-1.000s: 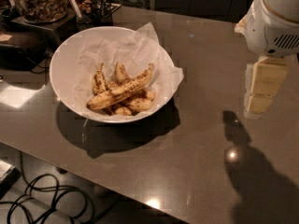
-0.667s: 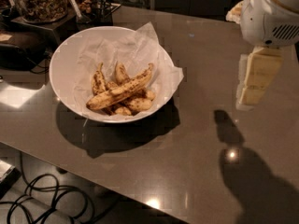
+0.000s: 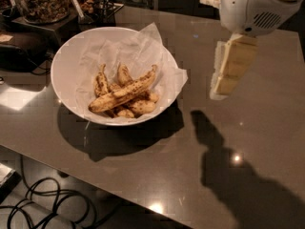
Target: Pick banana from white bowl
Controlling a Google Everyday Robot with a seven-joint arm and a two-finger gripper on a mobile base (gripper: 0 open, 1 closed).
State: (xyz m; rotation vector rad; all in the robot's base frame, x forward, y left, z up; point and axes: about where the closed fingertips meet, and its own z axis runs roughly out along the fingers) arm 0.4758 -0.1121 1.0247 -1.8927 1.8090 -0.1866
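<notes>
Claw (image 3: pixel 224 86), open or closed I cannot tell, has drifted toward nine o'clock above the table (image 3: pixel 267 147), now at three o'clock of the white bowl (image 3: pixel 61 61), where the banana (image 3: pixel 124 93) lies untouched, so grasping seems near.

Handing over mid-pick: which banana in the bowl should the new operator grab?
On the grey table, left of the hand hanging in the air, sits the white bowl lined with crumpled paper. The banana lies atop the pile, slanting from lower left to upper right; it is the longest and slimmest, its neighbours shorter and stubbier.
</notes>
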